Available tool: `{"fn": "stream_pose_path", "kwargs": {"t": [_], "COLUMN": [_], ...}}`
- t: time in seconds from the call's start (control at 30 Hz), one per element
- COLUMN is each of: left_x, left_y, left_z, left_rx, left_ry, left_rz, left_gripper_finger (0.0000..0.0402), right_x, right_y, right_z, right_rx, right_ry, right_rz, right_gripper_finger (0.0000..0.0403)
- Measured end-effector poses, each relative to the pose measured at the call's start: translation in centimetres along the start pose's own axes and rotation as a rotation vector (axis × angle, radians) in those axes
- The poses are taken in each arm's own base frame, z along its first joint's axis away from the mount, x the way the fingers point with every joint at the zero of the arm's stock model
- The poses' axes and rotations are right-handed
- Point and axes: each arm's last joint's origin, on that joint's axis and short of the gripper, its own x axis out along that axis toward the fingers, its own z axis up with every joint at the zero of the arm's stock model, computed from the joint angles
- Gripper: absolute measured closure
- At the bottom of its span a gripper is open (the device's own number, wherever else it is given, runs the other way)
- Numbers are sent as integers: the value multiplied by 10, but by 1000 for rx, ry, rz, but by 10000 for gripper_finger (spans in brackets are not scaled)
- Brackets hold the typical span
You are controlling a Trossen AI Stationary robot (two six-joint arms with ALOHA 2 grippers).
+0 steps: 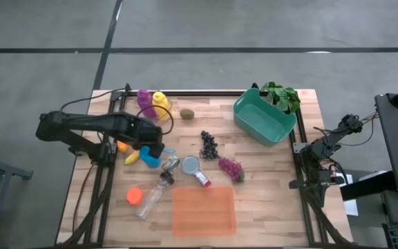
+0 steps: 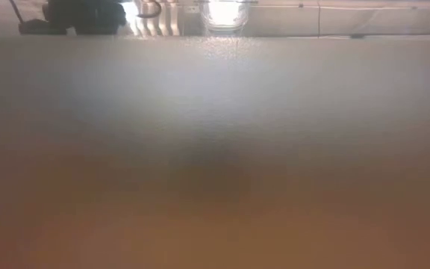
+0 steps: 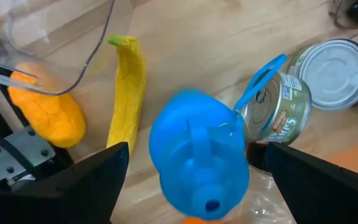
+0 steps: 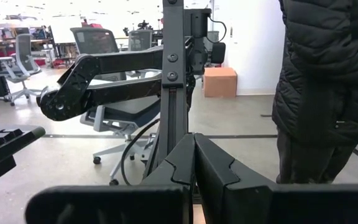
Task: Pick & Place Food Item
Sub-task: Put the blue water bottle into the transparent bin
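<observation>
My left gripper (image 1: 152,151) (image 3: 197,193) points down over the table's left part, open and holding nothing. Below it, between its fingers, is a blue bottle. A yellow banana (image 3: 128,87) (image 1: 131,158) and an orange fruit (image 3: 45,113) (image 1: 122,146) lie on the wood just beside the bottle. A tin can lies on the bottle's other side. My right gripper (image 4: 194,168) (image 1: 329,143) waits shut at the table's right edge, pointing level into the room.
A teal bin (image 1: 263,117) with leafy greens (image 1: 282,95) behind it stands far right. Dark grapes (image 1: 208,144), purple grapes (image 1: 231,168), a kiwi (image 1: 187,113), a clear bottle (image 1: 152,199) and an orange tray (image 1: 204,209) lie about. A person (image 4: 328,87) stands beyond the right edge.
</observation>
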Motion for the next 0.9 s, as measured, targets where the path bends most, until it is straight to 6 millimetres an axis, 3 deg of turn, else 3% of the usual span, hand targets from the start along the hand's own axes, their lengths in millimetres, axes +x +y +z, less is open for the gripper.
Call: {"fn": "stream_pose_path", "kwargs": {"t": [0.3, 0.9], "left_x": [12, 14], "left_y": [-1, 0], "left_z": [-3, -4], "left_rx": [-15, -14], "left_ry": [45, 56], "left_rz": [-10, -1], "left_gripper_finger": [23, 132], "right_x": [0, 0], "right_y": [0, 0], "right_z": [0, 0], "right_rx": [0, -1], "right_ry": [0, 0], "right_rz": [0, 0], "right_gripper_finger": [395, 395]}}
